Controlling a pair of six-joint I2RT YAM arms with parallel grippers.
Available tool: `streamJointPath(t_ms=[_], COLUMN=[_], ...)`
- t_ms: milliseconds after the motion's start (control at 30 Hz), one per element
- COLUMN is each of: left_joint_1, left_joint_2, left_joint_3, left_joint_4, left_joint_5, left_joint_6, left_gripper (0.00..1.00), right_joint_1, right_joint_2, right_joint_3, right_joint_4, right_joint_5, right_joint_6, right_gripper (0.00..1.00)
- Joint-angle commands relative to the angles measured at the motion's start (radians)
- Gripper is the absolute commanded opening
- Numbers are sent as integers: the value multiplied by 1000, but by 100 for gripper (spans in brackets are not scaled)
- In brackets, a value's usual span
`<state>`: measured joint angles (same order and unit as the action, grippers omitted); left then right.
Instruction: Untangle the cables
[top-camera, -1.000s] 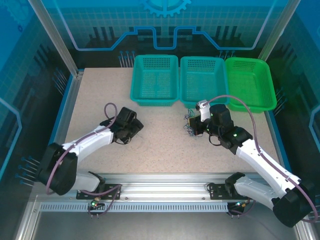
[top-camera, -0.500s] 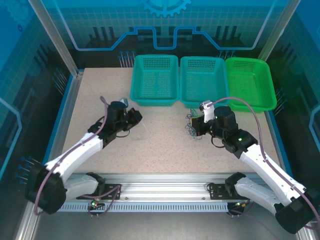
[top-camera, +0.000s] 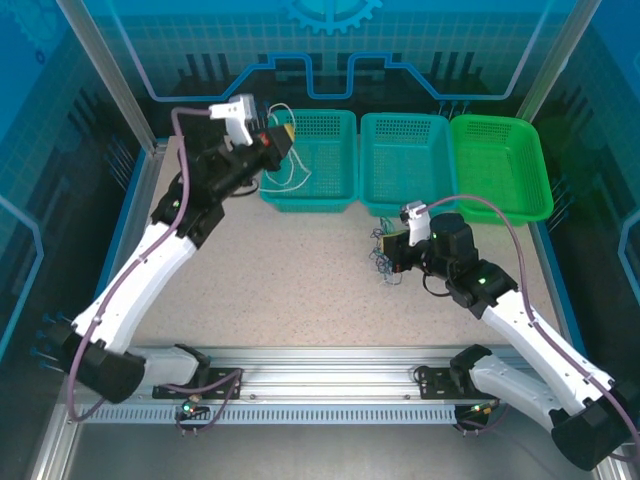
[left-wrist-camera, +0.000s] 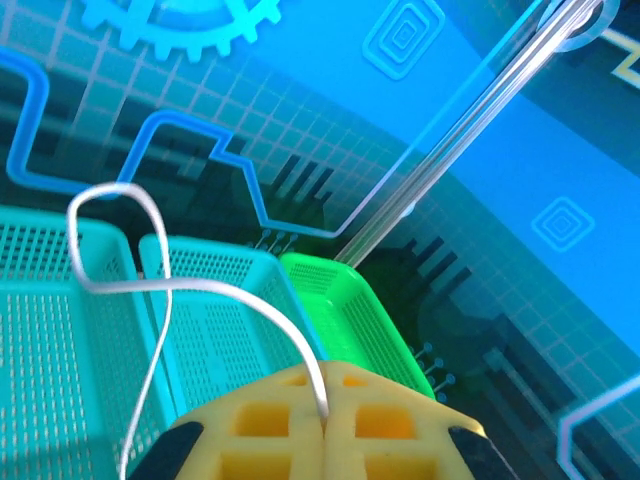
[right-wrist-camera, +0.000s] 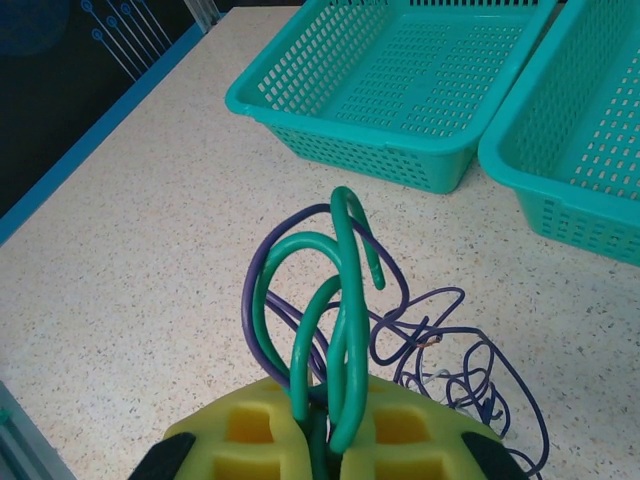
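The left arm reaches high over the back-left corner of the speckled worktop (top-camera: 300, 290). Its left gripper (top-camera: 284, 132) is poised above the left side of the left teal basket (top-camera: 308, 196). The left wrist camera shows the yellow foam fingers (left-wrist-camera: 270, 420) of the left gripper (left-wrist-camera: 325, 385) pressed together on a pale beige cable (left-wrist-camera: 165, 285). The cable rises from the pinch, curls into an open loop and trails down out of frame. From above, the same pale beige cable (top-camera: 293, 180) hangs in thin loops over the left teal basket, clear of the worktop.

On the right side, the right gripper (top-camera: 388, 250) is held well above the worktop, just in front of the middle teal basket (top-camera: 404, 117). A green basket (top-camera: 497, 118) stands beside that one at the right end of the row. The right wrist camera shows the right gripper (right-wrist-camera: 325, 425) with its yellow fingers (right-wrist-camera: 400, 440) closed on a green cable (right-wrist-camera: 345, 330), which arches up in two tall loops, and on a strand of the purple cables (right-wrist-camera: 247, 295). The rest of the purple cables hang in loose coils above the worktop just beyond the fingers. In the overhead view this small clump of cables (top-camera: 380, 264) hangs from the right gripper, well apart from the pale beige cable.
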<state>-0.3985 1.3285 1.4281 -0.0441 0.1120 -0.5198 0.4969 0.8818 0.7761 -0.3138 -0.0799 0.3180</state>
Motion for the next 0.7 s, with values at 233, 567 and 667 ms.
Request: streamJointPath(t_ms=[233, 567, 667], left_joint_1=[56, 63, 61], left_joint_2=[391, 441, 332], left_joint_3=[154, 139, 46], left_joint_4=[162, 177, 249], left_joint_5=[-41, -42, 54], left_joint_6=[50, 89, 84], left_gripper=[0, 73, 81], right_joint_1=[9, 11, 10], right_joint_2=[-62, -78, -71], right_joint_3=[-17, -27, -26], right_joint_4=[-11, -27, -12], right_joint_5=[-4, 2, -2], right_joint_6=[18, 27, 31], right_gripper=[0, 0, 0])
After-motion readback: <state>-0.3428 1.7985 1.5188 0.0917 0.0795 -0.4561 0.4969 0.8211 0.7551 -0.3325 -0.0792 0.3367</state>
